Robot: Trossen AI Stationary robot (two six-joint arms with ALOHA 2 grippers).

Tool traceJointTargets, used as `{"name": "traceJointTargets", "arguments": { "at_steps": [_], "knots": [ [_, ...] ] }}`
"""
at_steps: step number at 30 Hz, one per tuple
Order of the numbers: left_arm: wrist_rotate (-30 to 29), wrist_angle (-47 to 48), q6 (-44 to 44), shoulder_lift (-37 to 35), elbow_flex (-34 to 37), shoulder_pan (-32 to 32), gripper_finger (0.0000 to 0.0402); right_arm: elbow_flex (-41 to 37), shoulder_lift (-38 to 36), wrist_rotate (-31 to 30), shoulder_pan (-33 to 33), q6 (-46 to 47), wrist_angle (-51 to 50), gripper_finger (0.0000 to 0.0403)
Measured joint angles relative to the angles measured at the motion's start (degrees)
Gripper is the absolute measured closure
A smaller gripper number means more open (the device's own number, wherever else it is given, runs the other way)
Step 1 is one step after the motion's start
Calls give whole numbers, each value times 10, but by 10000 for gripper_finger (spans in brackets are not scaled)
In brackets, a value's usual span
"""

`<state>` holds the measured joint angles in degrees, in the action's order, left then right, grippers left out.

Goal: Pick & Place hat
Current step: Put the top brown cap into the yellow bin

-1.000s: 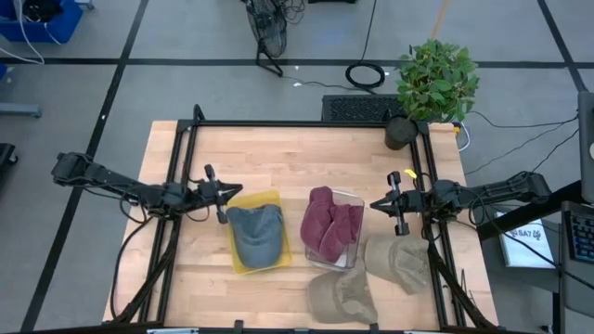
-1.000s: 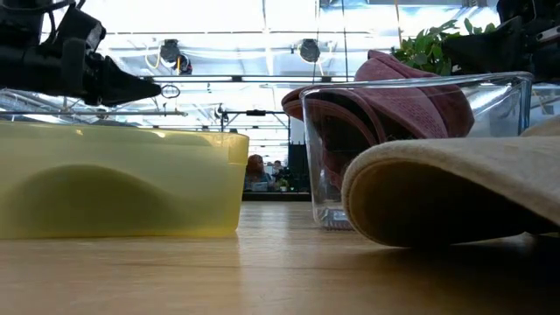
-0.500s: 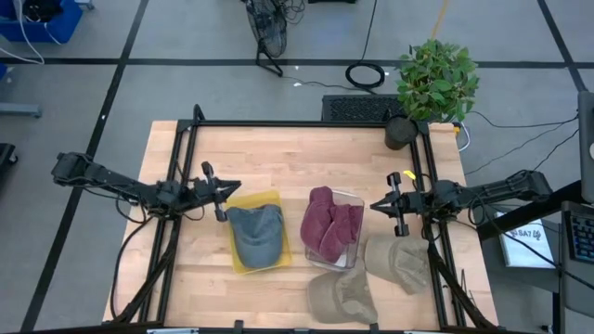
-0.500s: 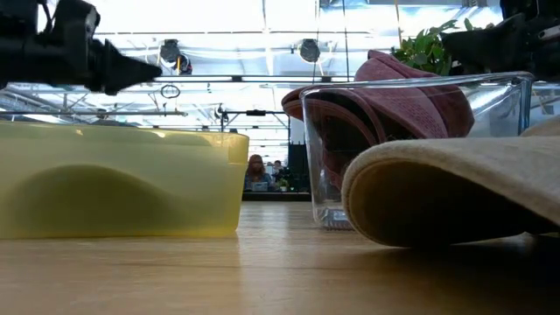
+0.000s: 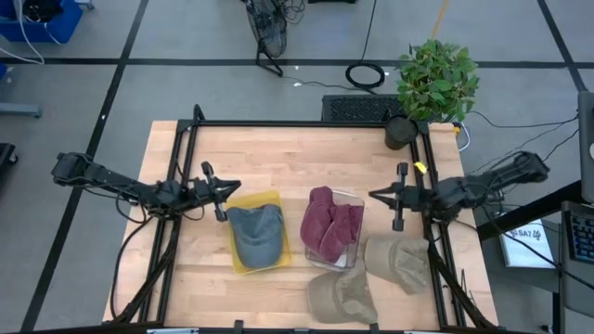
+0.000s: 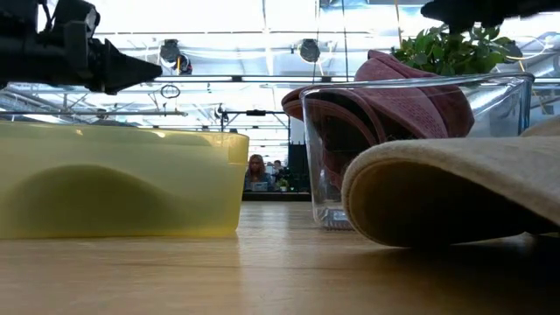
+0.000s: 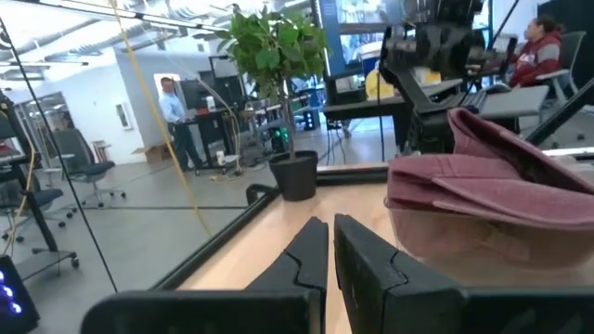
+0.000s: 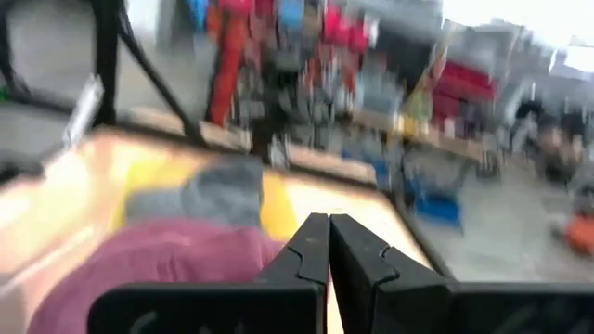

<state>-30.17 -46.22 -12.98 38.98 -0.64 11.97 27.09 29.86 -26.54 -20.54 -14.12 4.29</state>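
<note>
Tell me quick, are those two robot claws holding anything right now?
Left end effector: closed, holding nothing, beside the yellow bin.
Right end effector: closed, holding nothing, beside the clear bin.

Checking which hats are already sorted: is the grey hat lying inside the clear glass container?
No, the grey hat lies in the yellow bin, while the glass container holds the maroon hat.

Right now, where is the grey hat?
From above, the grey hat lies in the yellow tub left of centre, beside the clear tub holding the maroon hat.

Potted plant (image 5: 434, 85) at table corner (image 5: 278, 148).
</note>
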Motion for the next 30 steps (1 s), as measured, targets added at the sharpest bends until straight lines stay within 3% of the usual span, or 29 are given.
{"name": "traceJointTargets", "arguments": {
  "at_steps": [7, 11, 16, 18, 22, 30],
  "knots": [
    [0, 28, 13, 0, 0, 0, 371, 252, 164, -97, -79, 166, -360, 401],
    [0, 28, 17, 0, 0, 0, 371, 345, 259, -94, -113, 301, -547, 401],
    [0, 30, 29, 0, 0, 0, 371, 390, 339, -58, -155, 570, -772, 401],
    [0, 31, 23, 0, 0, 0, 371, 389, 360, -9, -180, 642, -796, 401],
    [0, 30, 9, 0, 0, 0, 371, 371, 386, 150, -210, 736, -764, 401],
    [0, 31, 8, 0, 0, 0, 371, 280, 425, 283, -237, 823, -584, 391]
  ]
}}
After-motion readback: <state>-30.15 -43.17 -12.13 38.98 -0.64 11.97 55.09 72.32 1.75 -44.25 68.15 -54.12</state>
